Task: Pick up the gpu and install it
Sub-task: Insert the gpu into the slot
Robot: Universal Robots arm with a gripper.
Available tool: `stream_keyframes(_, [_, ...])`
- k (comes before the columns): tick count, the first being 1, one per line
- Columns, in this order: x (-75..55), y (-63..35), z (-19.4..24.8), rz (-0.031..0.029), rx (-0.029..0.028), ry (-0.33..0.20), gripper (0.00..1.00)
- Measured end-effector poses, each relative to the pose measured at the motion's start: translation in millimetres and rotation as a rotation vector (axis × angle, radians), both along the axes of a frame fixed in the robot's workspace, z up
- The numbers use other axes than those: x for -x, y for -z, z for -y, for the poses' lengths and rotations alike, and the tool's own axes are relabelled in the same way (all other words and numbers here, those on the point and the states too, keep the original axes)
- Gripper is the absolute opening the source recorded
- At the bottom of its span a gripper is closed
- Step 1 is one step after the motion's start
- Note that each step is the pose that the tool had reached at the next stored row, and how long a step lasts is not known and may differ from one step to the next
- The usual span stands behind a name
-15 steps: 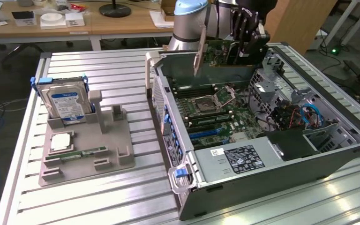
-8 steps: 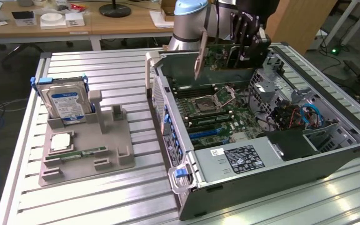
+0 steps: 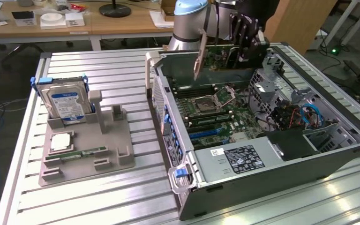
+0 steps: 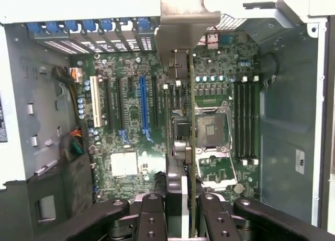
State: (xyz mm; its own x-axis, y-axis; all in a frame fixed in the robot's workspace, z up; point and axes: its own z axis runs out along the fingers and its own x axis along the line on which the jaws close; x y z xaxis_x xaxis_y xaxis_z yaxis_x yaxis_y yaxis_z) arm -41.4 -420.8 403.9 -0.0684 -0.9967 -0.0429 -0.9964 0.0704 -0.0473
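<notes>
gpu (image 3: 219,56), thin green circuit card, silvery end bracket, upright on edge, suspended above the motherboard (image 3: 221,112), not yet seated

Case (image 3: 167,117) top open; gpu (image 3: 221,57) (held) clr of cables (image 3: 305,112).

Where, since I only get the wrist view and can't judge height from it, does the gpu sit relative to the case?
Observer: The gpu is held upright on edge by the gripper over the open computer case. Its lower edge looks clear of the motherboard, so it is not seated.
Operator: Which way does its bracket face?
Observer: The metal bracket points toward the exterior view's left, close to the case wall on that side.
Operator: Anything outside the case?
Observer: A grey holder lies at the exterior view's left, apart from the case, with the hard drive standing upright in it.
</notes>
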Motion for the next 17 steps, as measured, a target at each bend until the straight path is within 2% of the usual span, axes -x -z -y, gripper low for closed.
stream_keyframes(1, [0.0, 0.5, 0.3, 0.0001, -0.0038, -0.002, 0.28])
stream_keyframes(3, [0.0, 1.4, 1.7, 0.0003, -0.0067, -0.005, 0.28])
stream_keyframes(11, [2.8, 5.9, 5.6, 0.0002, -0.0067, -0.006, 0.28])
stream_keyframes(15, [3.2, 7.8, 14.1, 0.0002, -0.0069, -0.007, 0.28])
stream_keyframes(17, [3.5, 8.6, 16.2, 0.0003, -0.0070, -0.008, 0.28])
